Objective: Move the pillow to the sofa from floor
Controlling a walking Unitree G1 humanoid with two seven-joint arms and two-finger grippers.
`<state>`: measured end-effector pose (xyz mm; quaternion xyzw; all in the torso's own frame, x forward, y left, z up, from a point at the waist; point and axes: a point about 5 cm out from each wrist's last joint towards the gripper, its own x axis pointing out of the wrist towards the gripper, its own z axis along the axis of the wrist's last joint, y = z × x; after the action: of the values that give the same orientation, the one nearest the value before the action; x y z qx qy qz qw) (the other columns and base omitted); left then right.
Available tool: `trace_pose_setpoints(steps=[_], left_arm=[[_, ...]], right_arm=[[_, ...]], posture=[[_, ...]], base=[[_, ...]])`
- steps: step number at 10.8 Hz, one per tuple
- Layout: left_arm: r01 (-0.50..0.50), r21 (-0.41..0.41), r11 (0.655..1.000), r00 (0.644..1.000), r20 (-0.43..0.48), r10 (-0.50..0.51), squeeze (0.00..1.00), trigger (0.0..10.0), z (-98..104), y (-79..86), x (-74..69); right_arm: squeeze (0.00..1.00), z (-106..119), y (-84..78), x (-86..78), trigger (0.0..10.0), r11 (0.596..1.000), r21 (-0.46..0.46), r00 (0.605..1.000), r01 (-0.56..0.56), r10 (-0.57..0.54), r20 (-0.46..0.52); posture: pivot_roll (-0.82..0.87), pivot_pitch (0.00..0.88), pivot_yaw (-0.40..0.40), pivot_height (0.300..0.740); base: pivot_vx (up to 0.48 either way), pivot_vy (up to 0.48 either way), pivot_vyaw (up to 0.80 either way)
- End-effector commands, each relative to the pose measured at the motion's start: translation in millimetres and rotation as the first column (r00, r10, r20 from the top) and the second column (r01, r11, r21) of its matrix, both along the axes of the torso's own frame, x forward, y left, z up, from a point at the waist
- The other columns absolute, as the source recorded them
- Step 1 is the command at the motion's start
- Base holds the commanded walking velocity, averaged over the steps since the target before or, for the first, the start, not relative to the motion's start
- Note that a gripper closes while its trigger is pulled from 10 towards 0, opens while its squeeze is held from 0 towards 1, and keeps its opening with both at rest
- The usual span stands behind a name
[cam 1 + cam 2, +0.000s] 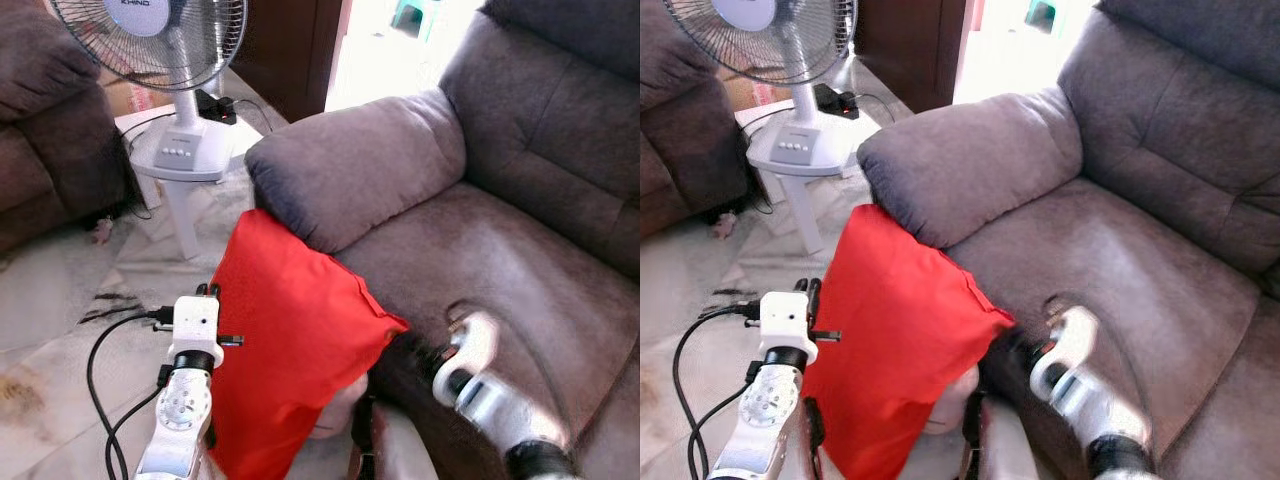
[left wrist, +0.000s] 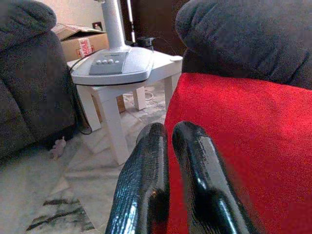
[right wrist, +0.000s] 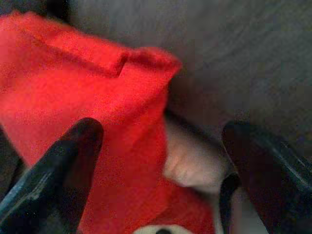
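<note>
A red pillow (image 1: 290, 340) stands on edge against the front of the grey sofa (image 1: 520, 270), just below its armrest (image 1: 350, 160). My left gripper (image 1: 207, 291) is at the pillow's left edge. In the left wrist view its fingers (image 2: 151, 161) are pressed together along the pillow's (image 2: 243, 136) edge, with red showing between them lower down. My right gripper (image 3: 163, 129) is open wide at the pillow's right corner (image 3: 146, 58), low by the sofa front. The right arm (image 1: 480, 380) is blurred.
A standing fan (image 1: 150, 30) sits on a small white stool (image 1: 185, 160) to the left. A black cable (image 1: 100, 350) lies on the marble floor. Another dark sofa (image 1: 50, 130) stands far left, with a cardboard box (image 2: 80, 41) behind.
</note>
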<state>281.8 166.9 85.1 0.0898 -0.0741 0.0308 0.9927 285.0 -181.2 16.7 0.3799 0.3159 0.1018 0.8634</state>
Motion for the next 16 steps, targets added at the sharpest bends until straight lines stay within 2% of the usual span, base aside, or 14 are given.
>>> trace_pose_setpoints(steps=[1, 2, 4, 6, 8, 10, 12, 14, 16], left_arm=[[0.023, -0.016, 1.0, 1.0, -0.01, -0.023, 0.0, 10.0, -2.4, -5.2, -0.5], [0.03, -0.021, 0.999, 0.999, -0.011, -0.03, 0.0, 10.0, -2.0, -7.2, -0.3], [0.044, -0.021, 0.999, 0.999, -0.02, -0.044, 0.0, 10.0, -3.4, -10.3, -1.0], [0.044, -0.02, 0.999, 0.999, -0.025, -0.045, 0.0, 10.0, -3.6, -8.9, -1.9], [0.045, -0.021, 0.999, 0.999, -0.029, -0.045, 0.0, 10.0, -4.1, -8.5, -3.3], [0.045, -0.021, 0.999, 0.999, -0.029, -0.045, 0.0, 10.0, -4.1, -8.5, -3.3], [0.051, -0.017, 0.999, 0.998, -0.023, -0.052, 0.0, 10.0, -3.3, -11.4, -6.6], [0.055, -0.018, 0.998, 0.998, -0.022, -0.056, 0.0, 10.0, -3.1, -12.7, -7.5], [0.058, -0.013, 0.998, 0.998, -0.025, -0.058, 0.0, 10.0, -3.0, -13.4, -8.1]], right_arm=[[0.0, 7.0, -16.9, -0.2, 10.0, 0.999, -0.028, 0.999, 0.018, -0.017, 0.034], [0.0, 9.1, -21.8, -5.5, 10.0, 1.0, -0.008, 0.999, -0.002, 0.003, 0.051], [0.0, 5.9, -21.1, -12.9, 10.0, 0.999, -0.015, 0.997, -0.044, 0.045, 0.059], [0.0, -1.8, -10.0, -13.1, 10.0, 0.996, -0.036, 0.996, -0.082, 0.083, 0.029], [0.0, -5.2, -2.2, -9.8, 10.0, 0.996, -0.024, 0.997, -0.081, 0.081, 0.016], [0.0, -5.2, -2.2, -9.8, 10.0, 0.996, -0.024, 0.997, -0.081, 0.081, 0.016], [0.0, -3.2, 19.6, -4.0, 10.0, 0.986, 0.049, 0.985, -0.162, 0.158, 0.075], [0.0, 2.0, 28.6, 5.3, 10.0, 0.983, 0.071, 0.979, -0.17, 0.16, 0.128], [0.0, 1.8, 32.3, 9.4, 10.0, 0.984, 0.059, 0.979, -0.168, 0.159, 0.126]], posture=[[0.09, 0.116, -0.141, 0.537], [0.09, 0.119, -0.14, 0.537], [0.09, 0.128, -0.139, 0.537], [0.09, 0.132, -0.139, 0.537], [0.1, 0.14, -0.138, 0.537], [0.1, 0.14, -0.138, 0.537], [0.12, 0.159, -0.138, 0.537], [0.12, 0.161, -0.14, 0.537], [0.13, 0.161, -0.141, 0.537]], base=[[0.0, 0.0, 0.0], [0.0, 0.0, 0.0], [0.0, 0.0, 0.0], [0.0, 0.0, 0.0], [0.0, 0.0, 0.0], [0.0, 0.0, 0.0], [0.0, 0.0, 0.0], [0.0, 0.0, 0.0], [0.0, 0.0, 0.0]])
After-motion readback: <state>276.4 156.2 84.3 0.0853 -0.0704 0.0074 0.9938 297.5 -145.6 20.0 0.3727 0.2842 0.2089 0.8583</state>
